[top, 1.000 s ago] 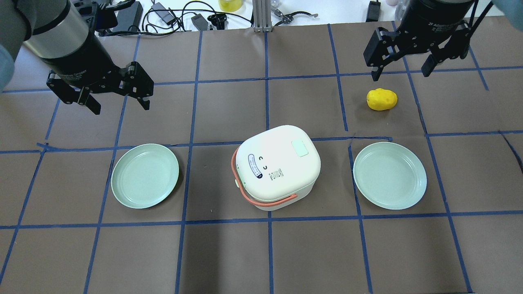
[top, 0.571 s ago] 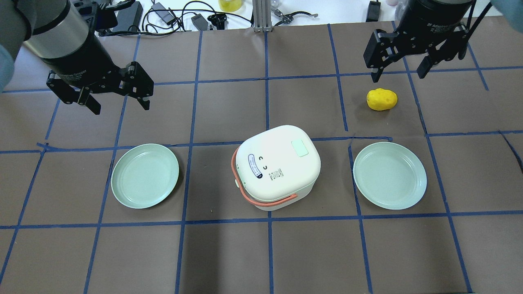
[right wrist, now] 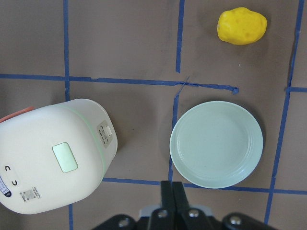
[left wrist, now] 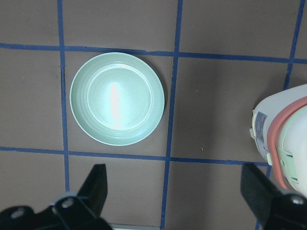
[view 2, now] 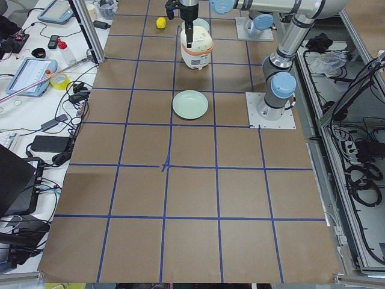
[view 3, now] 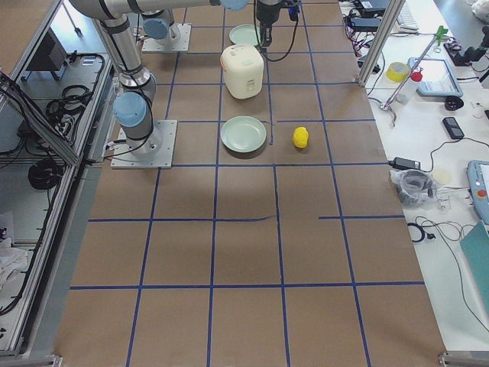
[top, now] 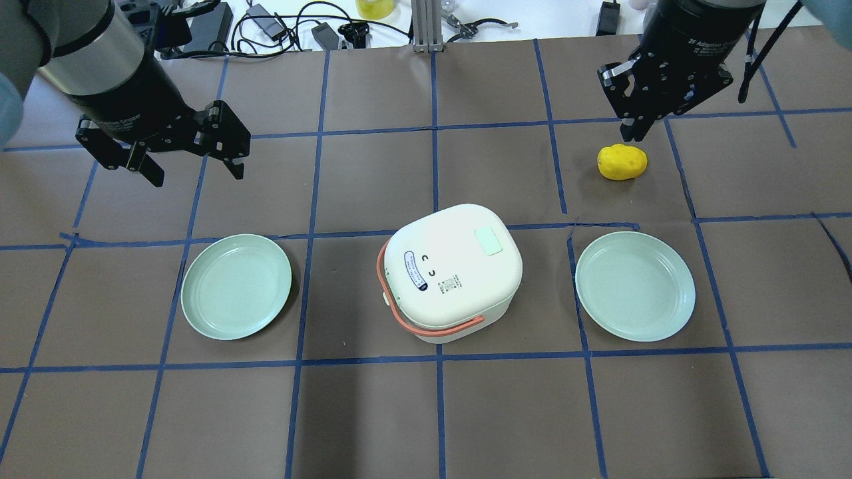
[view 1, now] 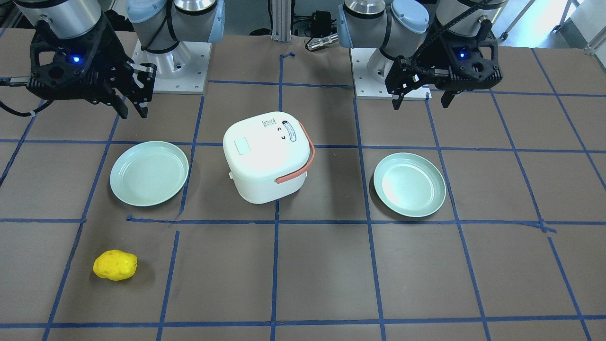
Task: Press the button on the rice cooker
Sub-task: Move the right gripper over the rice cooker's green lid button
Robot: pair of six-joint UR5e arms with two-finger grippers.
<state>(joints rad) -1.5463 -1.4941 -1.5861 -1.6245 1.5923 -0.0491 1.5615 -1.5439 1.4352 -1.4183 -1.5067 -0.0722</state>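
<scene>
Brown paper gridded with blue tape covers the table (top: 373, 179). At centre stands the white cooker (top: 459, 293), upright with its lid down and its orange handle (top: 436, 328) folded low around its side. The button (top: 488, 241), a pale mint rectangle, lies on the lid's top, in the quarter farthest from me and toward my right. It is apart from the oval label (top: 416, 271) on the handle side.

My left gripper (top: 196, 171) hangs over bare table, well apart from the cooker, jaws spread wide and holding nothing. My right gripper (top: 634, 135) hangs high over my right half, fingers pressed together on nothing. Its wrist view takes in the cooker, a plate and a yellow lump (top: 622, 161).

One green plate (top: 236, 286) lies at the cooker's left and another (top: 636, 286) at its right, both apart from it.
</scene>
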